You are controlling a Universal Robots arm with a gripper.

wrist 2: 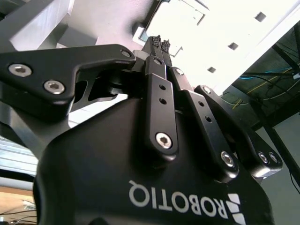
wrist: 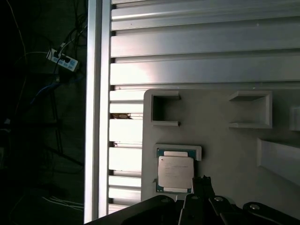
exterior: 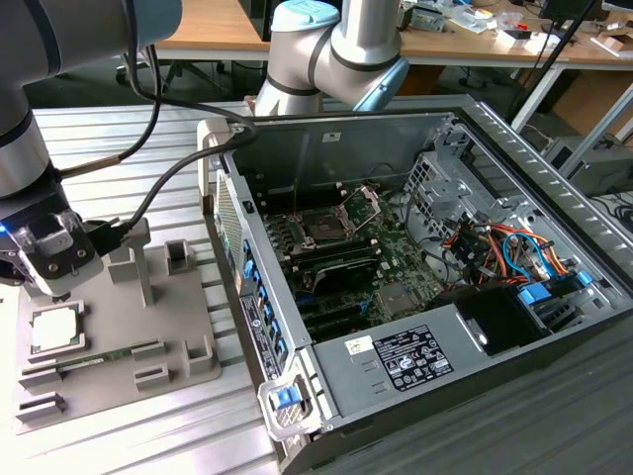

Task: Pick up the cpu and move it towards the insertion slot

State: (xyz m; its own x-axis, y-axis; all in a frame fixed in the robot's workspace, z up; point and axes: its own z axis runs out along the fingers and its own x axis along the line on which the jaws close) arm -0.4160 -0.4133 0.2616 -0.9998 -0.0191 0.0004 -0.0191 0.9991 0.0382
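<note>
The cpu (exterior: 54, 330) lies flat in its nest on the grey fixture tray (exterior: 178, 332), at the exterior view's left of the worktop. It is near-square, with no long axis to favour. The end effector (exterior: 54, 294) hangs directly over it, offset toward one edge in the first wrist view. Its fingertips (wrist 2: 158, 43) are pressed together, gripping nothing. The insertion slot (exterior: 324, 226) sits well apart, inside the computer case (exterior: 396, 356).

Gripper (exterior: 57, 292) aimed straight down, fingers (wrist 2: 155, 44) closed together.
</note>
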